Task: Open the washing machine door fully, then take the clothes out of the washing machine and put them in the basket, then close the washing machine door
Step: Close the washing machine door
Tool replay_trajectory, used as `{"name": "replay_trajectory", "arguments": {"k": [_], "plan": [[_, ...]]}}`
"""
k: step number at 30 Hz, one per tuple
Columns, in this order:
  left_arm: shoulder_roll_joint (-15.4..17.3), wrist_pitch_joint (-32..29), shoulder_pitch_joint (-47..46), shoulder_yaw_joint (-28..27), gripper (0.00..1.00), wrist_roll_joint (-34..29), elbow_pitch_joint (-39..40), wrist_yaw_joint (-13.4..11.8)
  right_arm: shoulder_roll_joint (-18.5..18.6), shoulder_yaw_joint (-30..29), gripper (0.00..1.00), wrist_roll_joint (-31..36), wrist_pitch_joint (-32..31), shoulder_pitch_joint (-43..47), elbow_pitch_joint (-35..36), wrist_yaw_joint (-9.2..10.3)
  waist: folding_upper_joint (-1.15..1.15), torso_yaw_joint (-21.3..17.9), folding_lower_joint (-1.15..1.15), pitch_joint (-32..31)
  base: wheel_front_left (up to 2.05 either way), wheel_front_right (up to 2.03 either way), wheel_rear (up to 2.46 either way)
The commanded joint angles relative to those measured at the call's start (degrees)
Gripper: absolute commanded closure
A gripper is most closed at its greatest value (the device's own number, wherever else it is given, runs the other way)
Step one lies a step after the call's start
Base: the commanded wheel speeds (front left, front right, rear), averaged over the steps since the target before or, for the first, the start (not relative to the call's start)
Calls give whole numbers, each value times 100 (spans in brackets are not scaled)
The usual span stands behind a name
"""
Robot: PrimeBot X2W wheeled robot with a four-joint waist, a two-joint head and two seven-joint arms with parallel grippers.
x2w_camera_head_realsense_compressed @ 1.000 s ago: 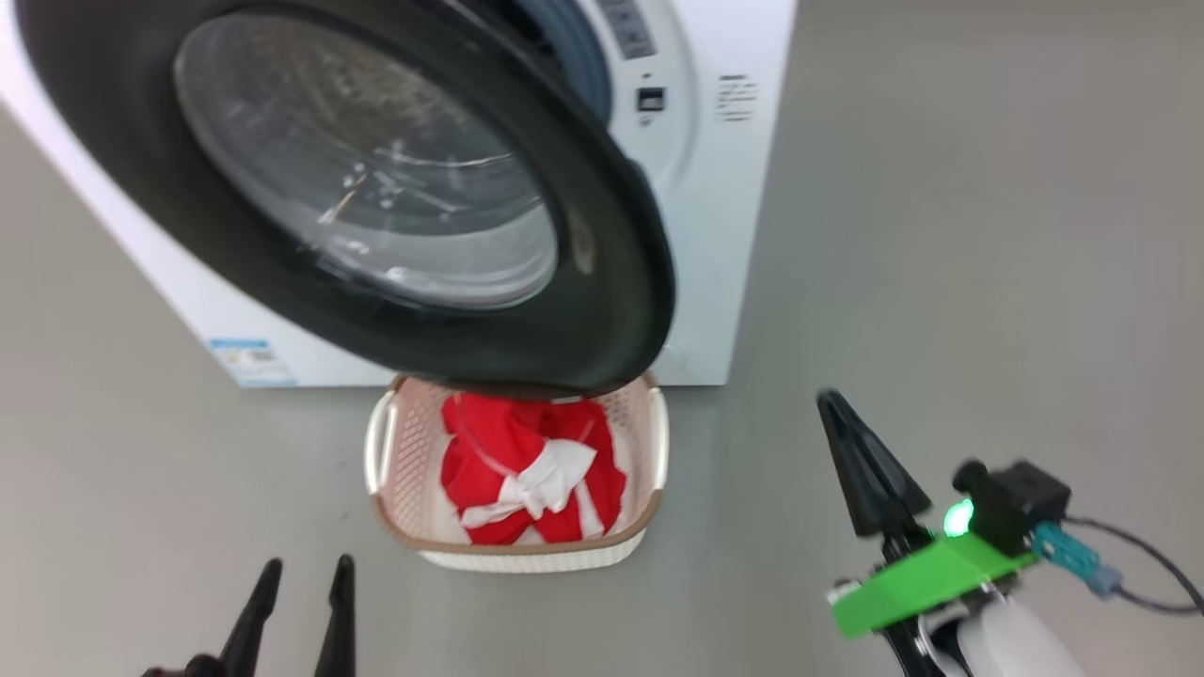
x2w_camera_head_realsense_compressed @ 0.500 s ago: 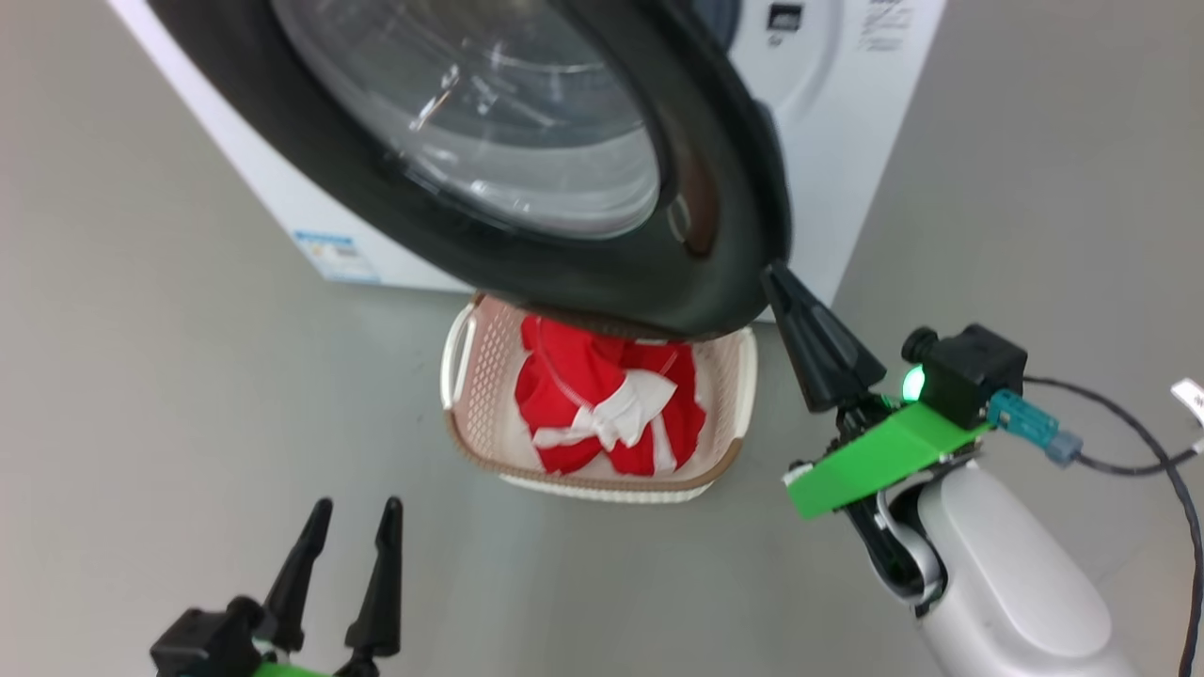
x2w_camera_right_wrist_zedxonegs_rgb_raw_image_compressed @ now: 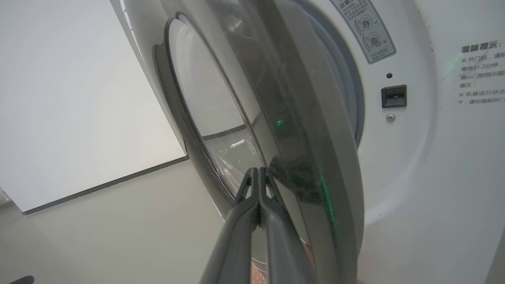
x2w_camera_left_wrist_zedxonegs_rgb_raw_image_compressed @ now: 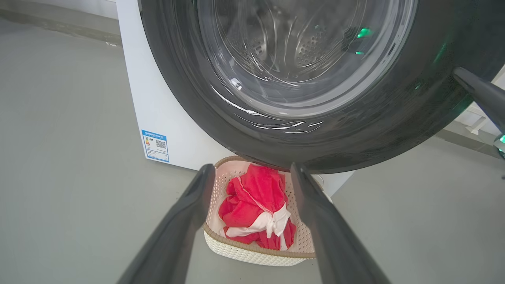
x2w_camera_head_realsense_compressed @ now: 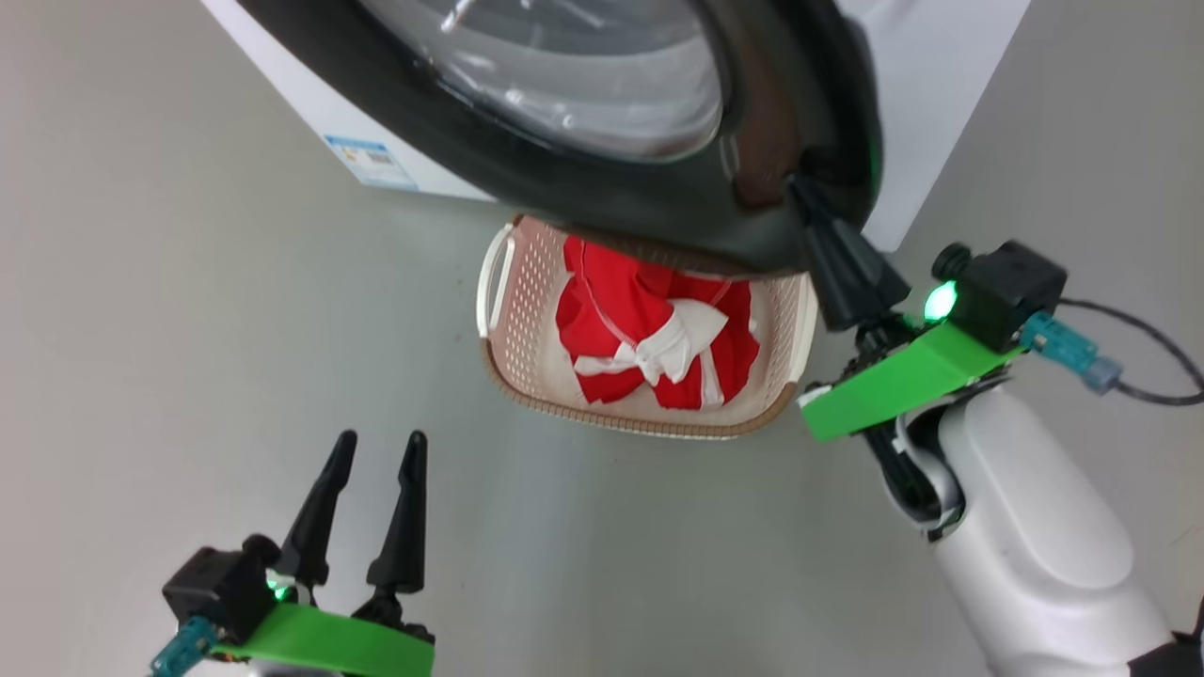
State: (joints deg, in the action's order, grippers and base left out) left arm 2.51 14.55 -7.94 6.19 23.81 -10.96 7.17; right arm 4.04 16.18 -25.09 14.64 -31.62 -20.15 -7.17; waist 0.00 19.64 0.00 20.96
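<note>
My left gripper [x2w_camera_head_realsense_compressed: 381, 437] hangs nearest, fingers spread wide and holding nothing, with bare grey floor [x2w_camera_head_realsense_compressed: 188, 329] all round it. Beyond sits the basket [x2w_camera_head_realsense_compressed: 499, 362], the clothes [x2w_camera_head_realsense_compressed: 616, 310] heaped inside. The washing machine door [x2w_camera_head_realsense_compressed: 602, 183] overhangs its far rim. My right gripper [x2w_camera_head_realsense_compressed: 804, 193], fingers pressed together, has its tip at the door's right edge. The washing machine [x2w_camera_head_realsense_compressed: 941, 85] stands behind.

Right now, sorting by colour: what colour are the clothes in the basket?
The clothes are red with white trim; clearest in left wrist view.
</note>
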Motion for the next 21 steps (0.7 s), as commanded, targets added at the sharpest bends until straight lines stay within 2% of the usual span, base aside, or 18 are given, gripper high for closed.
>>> {"name": "replay_trajectory", "arguments": {"k": [1, 21], "plan": [[54, 45, -169, -147, 0, 82, 133, 32, -51, -23, 100, 42, 36, -172, 155, -32, 0, 75, 0, 235, 0, 0, 0], [38, 45, -857, 284, 0, 535, 194, 32, 215, -629, 100, 186, 36, -1406, 0, -32, 0, 389, 0, 1101, 0, 0, 0]]}}
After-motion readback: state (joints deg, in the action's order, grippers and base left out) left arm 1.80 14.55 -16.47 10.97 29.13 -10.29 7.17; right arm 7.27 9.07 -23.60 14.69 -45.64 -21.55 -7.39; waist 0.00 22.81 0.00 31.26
